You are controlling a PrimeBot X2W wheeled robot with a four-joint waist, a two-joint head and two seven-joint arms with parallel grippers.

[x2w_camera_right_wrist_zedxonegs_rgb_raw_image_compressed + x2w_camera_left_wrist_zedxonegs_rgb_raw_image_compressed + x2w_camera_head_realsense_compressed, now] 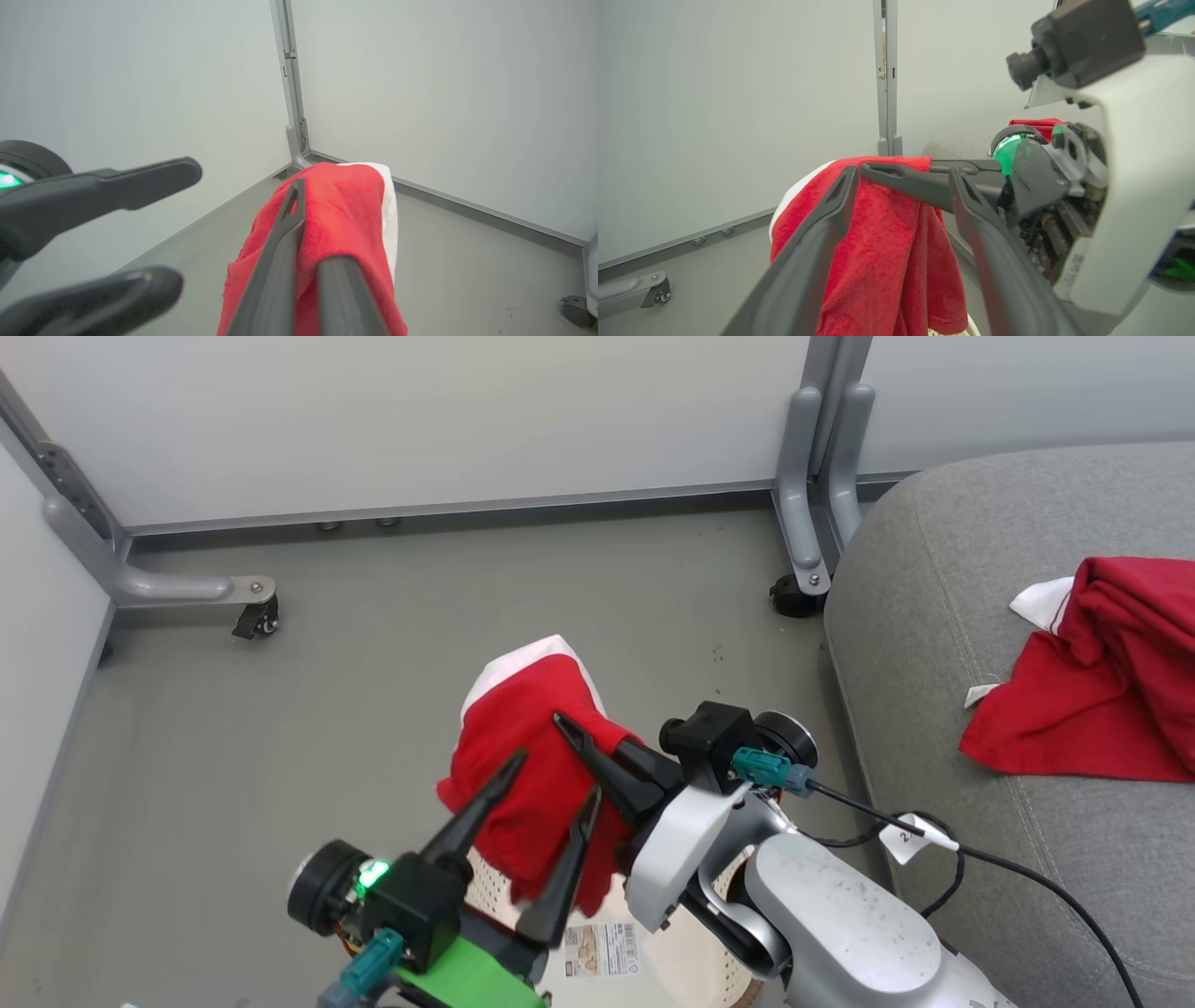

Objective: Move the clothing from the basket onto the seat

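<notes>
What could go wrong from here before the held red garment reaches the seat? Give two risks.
The right gripper pinches the red garment by a fold; it might slip to the floor short of the seat. The open left gripper is close beside the hanging cloth and could snag it in transit.

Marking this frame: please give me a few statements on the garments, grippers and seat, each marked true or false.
1. One bright red fabric garment with white trim lies on the large grey upholstered sofa seat. True.
2. The right gripper is open and empty. False: it is shut on the second red garment.
3. The left gripper has its two dark fingers spread apart. True.
4. The second red garment lies flat on the grey floor. False: it hangs from the right gripper above the cream-white perforated plastic basket.
</notes>
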